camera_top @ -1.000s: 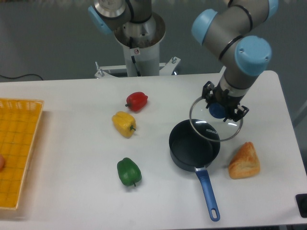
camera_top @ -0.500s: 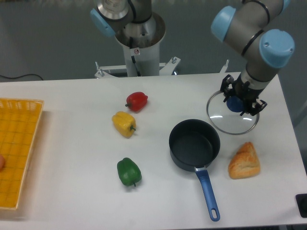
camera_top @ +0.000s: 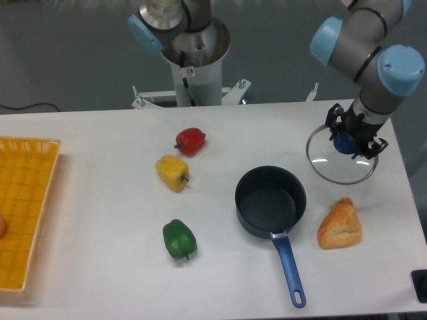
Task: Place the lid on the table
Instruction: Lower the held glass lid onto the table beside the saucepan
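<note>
One lid is all I am carrying: the round glass one with the thin metal rim, which my gripper grips by its blue centre knob, jaws pinched on either side of it. Holding by the knob keeps the glass hanging roughly level below the fingers, which suits a flat set-down. It hangs over the right end of the white table, up and to the right of the dark saucepan, fully apart from the pan's rim, and above the piece of bread in the picture. I cannot tell from this one view whether the rim already touches the tabletop or sits just over it; I judge it low and close.

My arm reaches in from the upper right, wrist pointing down over the knob, the grey links and blue joint caps stacked above it. The bare patch under the glass looks a fair landing spot to me, since the three peppers, red, yellow and green, and the yellow mesh basket all lie well to the left.
</note>
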Controlling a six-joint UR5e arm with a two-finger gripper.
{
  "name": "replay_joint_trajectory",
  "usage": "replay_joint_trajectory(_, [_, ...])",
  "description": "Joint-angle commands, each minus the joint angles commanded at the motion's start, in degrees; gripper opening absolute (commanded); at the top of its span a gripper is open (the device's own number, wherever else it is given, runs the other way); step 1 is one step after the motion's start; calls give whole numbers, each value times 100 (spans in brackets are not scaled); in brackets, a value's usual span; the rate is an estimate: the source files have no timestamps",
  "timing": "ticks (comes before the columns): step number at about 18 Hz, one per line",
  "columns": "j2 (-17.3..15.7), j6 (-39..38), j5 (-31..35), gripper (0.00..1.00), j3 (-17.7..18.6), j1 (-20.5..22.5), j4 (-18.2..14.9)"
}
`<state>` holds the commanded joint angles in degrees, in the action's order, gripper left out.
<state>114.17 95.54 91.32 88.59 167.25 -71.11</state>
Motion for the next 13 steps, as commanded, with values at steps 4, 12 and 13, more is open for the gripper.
replay_joint_trajectory(4, [62,0,-9,50,132,0,193])
replay_joint_trajectory(12, [141,-18,-18,50,421,0,430])
replay_joint_trajectory(13, [150,-9,-18,50,466,0,500])
